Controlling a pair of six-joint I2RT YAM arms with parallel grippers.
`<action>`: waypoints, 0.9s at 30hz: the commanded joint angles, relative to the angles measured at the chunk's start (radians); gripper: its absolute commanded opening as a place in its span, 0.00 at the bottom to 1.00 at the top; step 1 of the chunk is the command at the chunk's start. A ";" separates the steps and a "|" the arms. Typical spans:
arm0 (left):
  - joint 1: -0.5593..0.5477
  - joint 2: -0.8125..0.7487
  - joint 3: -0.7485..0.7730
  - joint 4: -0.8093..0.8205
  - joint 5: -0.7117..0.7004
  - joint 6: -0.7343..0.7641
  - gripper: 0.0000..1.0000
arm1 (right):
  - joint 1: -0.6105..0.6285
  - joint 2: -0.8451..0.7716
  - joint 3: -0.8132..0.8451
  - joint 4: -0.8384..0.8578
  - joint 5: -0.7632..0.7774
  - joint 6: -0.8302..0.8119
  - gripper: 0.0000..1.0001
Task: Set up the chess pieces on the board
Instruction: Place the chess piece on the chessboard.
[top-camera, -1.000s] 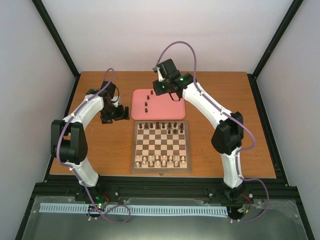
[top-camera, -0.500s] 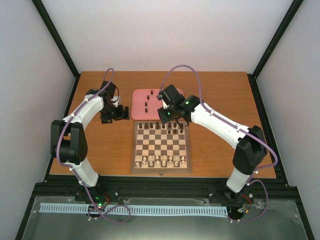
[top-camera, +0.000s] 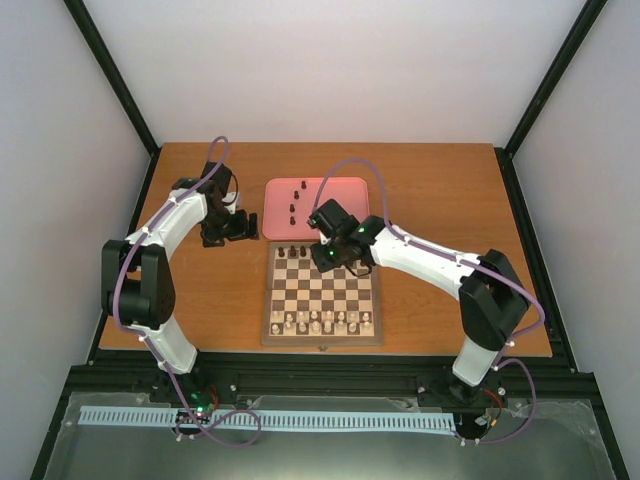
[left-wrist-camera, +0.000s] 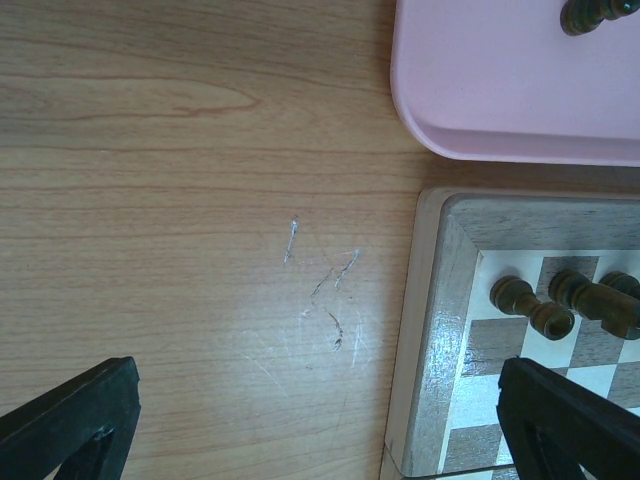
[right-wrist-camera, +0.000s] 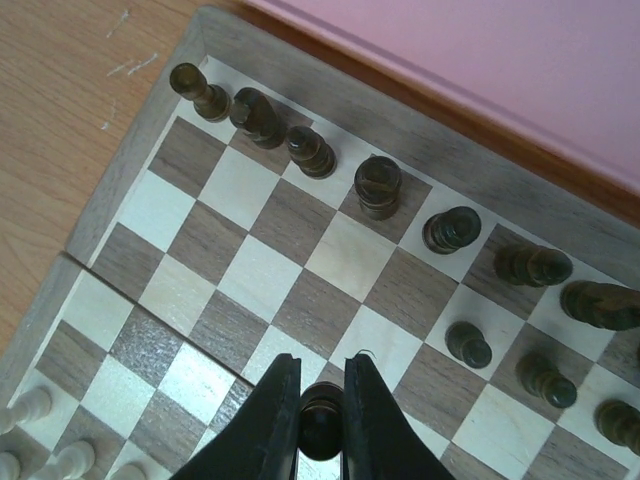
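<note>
While the right end effector (right-wrist-camera: 322, 378) hangs over the far half of the board (top-camera: 322, 341), its fingers are clamped on one dark piece (right-wrist-camera: 320, 425), which stands upright between them above the checks. Board lies flat on the table (top-camera: 440, 200), near the middle of the near edge. Pink tray (top-camera: 340, 215) sits just beyond the board's far side, toward the table's far edge; touching or a thin gap, cannot tell.

Dark pieces (right-wrist-camera: 378, 185) on the board: right wrist view shows seven standing along the far row, from the left corner square onward, and three more in the second row at the right. The rest of those rows runs out of that view, and the arm covers part of them from above. Four further dark pieces stand on the left half of the tray in a loose line, apart from each other. Pale pieces (top-camera: 322, 322) fill two rows at the board's near side.

Left end effector (left-wrist-camera: 320, 440): fingers wide apart, nothing between them, over bare table just off the board's far left corner and close to the tray's near left corner.
</note>
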 joint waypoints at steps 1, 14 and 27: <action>-0.003 -0.007 0.038 0.008 -0.008 0.017 1.00 | 0.005 0.047 -0.020 0.064 0.008 0.023 0.03; -0.003 -0.013 0.025 0.008 -0.014 0.022 1.00 | -0.024 0.106 -0.023 0.090 0.056 0.039 0.03; -0.003 -0.012 0.022 0.008 -0.021 0.022 1.00 | -0.050 0.134 -0.033 0.107 0.043 0.021 0.04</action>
